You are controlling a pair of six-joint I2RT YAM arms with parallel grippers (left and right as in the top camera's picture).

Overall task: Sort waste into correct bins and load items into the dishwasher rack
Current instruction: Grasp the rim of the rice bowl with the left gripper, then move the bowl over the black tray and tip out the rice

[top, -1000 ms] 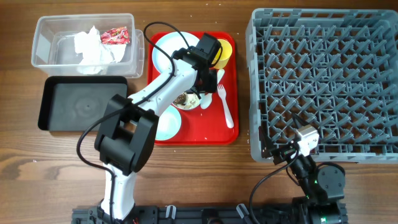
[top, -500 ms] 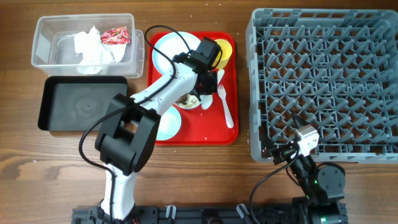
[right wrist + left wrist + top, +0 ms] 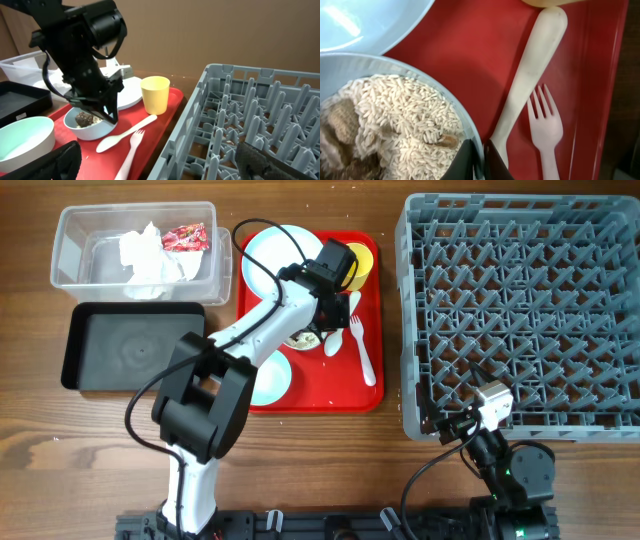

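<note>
Red tray (image 3: pixel 470 50) bears the small light bowl (image 3: pixel 370 65) of food scraps (image 3: pixel 395 120), rim pinched by the closed left end effector (image 3: pixel 479 162), spoon (image 3: pixel 530 85) just right of it; right end effector (image 3: pixel 164 161) gapes empty.

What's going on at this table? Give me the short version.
The left arm's tool is shut on the rim of the small bowl, which holds the food scraps and sits on the red tray. The right tool hangs open beside the dishwasher rack, holding nothing. The napkin and red wrapper lie in the clear tub; the plate, green bowl, yellow cup, spoon and fork are on the tray.
</note>
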